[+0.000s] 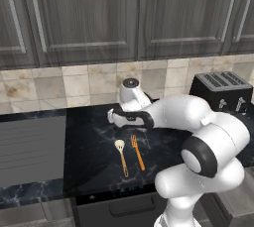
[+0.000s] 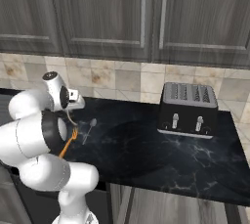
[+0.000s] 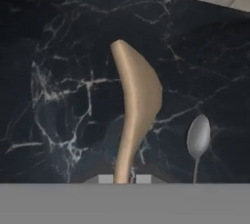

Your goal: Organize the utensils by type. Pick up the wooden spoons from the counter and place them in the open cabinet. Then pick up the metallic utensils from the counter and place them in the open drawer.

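The white robot arm's pincer [image 3: 123, 179] grips a pale wooden spoon [image 3: 136, 100] by its handle, its jaws narrowed on the wood, the bowl of the spoon raised above the black marble surface [image 3: 63, 71] in the hand view. On the surface lies a small grey metal spoon [image 3: 197, 140] at four o'clock of the wooden one in that view. From the left base camera, a cream-headed spoon with a wooden handle [image 1: 121, 155] and an orange fork-like utensil [image 1: 137, 151] lie side by side, apart, at six o'clock of the pincer [image 1: 113, 118]. A black four-slot toaster [image 1: 222, 91] stands at the surface's three o'clock end, beneath closed dark wood cabinets [image 1: 89, 13].
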Robot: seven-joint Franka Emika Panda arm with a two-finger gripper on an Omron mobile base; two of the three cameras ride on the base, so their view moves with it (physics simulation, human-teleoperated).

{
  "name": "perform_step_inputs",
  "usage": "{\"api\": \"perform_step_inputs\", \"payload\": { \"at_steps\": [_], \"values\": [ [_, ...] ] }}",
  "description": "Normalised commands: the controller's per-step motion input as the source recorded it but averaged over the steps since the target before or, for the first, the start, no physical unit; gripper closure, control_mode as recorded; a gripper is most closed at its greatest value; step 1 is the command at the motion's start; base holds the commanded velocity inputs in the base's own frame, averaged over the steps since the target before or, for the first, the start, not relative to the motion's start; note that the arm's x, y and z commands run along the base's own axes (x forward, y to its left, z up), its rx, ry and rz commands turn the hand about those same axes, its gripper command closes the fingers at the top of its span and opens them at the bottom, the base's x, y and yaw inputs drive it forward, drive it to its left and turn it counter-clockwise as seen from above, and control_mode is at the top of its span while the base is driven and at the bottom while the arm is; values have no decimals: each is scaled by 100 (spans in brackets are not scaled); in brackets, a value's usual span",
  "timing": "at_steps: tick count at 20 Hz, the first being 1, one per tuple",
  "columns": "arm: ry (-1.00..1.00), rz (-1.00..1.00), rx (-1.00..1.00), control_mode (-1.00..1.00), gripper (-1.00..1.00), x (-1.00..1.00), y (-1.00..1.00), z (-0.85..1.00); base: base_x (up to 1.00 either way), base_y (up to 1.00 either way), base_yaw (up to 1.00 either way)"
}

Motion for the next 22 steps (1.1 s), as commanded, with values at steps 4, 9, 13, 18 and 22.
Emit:
{"api": "perform_step_inputs", "payload": {
  "at_steps": [4,9,13,18,22],
  "values": [
    [-5,23,0,-100,100,-49,-37,22,0,0,0],
    [0,10,0,-100,100,-27,-29,57,0,0,0],
    [0,4,-3,-100,100,-32,-26,70,0,0,0],
    [0,3,-13,-100,100,-46,-27,53,0,0,0],
    [0,0,-19,-100,100,-57,-8,29,0,0,0]
  ]
}}
